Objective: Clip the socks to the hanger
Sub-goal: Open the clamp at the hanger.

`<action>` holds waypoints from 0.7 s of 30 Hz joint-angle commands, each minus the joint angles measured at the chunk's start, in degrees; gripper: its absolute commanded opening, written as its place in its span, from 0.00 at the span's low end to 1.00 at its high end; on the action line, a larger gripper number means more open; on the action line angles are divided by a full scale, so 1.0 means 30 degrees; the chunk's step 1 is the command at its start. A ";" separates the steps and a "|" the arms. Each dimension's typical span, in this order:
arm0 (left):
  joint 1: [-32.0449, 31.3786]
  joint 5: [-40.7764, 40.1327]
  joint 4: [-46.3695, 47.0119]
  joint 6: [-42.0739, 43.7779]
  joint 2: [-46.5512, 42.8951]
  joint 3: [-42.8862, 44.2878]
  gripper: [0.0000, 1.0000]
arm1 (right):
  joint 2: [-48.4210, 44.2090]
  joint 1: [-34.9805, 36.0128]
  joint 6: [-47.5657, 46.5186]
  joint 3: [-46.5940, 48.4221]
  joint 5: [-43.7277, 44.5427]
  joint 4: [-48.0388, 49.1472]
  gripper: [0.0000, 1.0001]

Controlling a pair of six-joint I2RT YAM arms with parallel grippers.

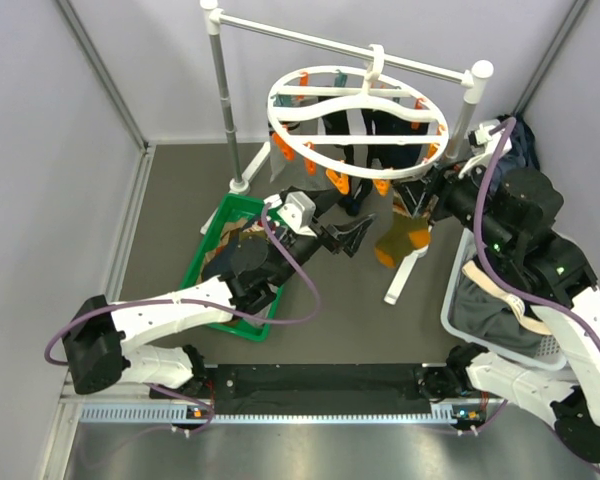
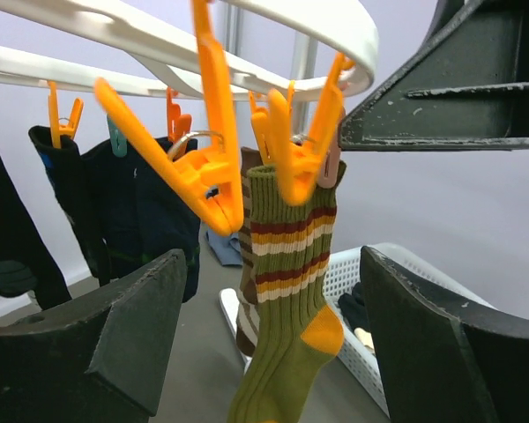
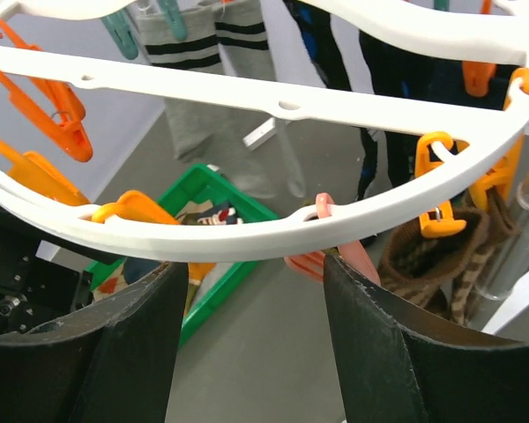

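Observation:
The white ring hanger [image 1: 358,125] hangs from the rail with several socks clipped on it. An olive sock [image 2: 286,291] with striped cuff and mustard heel hangs from an orange clip [image 2: 295,167]; it also shows in the top view [image 1: 405,238]. My left gripper [image 2: 273,291] is open, and the sock hangs beyond its fingertips without touching them. My left gripper [image 1: 352,236] sits left of the sock. My right gripper [image 3: 251,291] is open and empty just under the ring's rim [image 3: 247,238], its right finger next to a pink clip [image 3: 335,251]. My right gripper [image 1: 427,195] is at the ring's right side.
A green bin [image 1: 212,228] with more socks lies at left. A white lattice basket [image 1: 458,322] stands at right. The rail stand [image 1: 220,90] and its foot [image 1: 400,280] are behind and under the hanger. Dark navy socks [image 2: 115,211], a grey banded sock [image 3: 203,88] and a brown sock [image 3: 441,256] hang nearby.

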 commanded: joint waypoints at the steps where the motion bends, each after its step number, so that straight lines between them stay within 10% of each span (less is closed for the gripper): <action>1: 0.0153 0.0567 0.1598 -0.0654 -0.0506 -0.0012 0.84 | -0.0708 -0.0058 -0.0663 0.0137 0.0731 0.0773 0.62; 21: 0.0153 0.1505 0.0133 -0.1387 0.0491 0.2097 0.75 | -0.0857 -0.0028 -0.0224 0.2218 -0.6092 -0.0401 0.62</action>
